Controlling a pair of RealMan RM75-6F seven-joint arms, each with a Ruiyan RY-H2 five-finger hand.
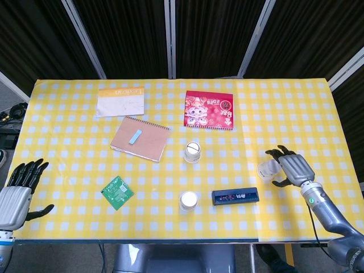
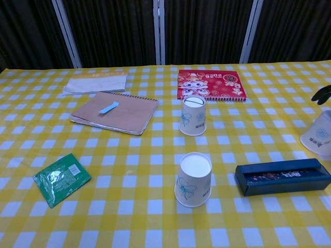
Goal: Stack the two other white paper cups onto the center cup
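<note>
Three white paper cups stand upside down on the yellow checked table. The center cup [image 1: 193, 152] [image 2: 193, 115] is mid-table, the front cup [image 1: 188, 201] [image 2: 193, 179] sits near the front edge, and the right cup [image 1: 267, 169] [image 2: 319, 134] is at the right. My right hand [image 1: 290, 166] is just right of the right cup. Its spread fingers arch over and around the cup without closing on it. In the chest view only its dark fingertips [image 2: 323, 94] show, above that cup. My left hand [image 1: 20, 190] hovers open at the front left corner, far from every cup.
A dark blue box [image 1: 235, 196] lies between the front and right cups. A red calendar [image 1: 209, 109], a brown notebook [image 1: 140, 139] and a yellow-white pad [image 1: 120, 101] lie further back. A green packet [image 1: 118, 192] is at front left.
</note>
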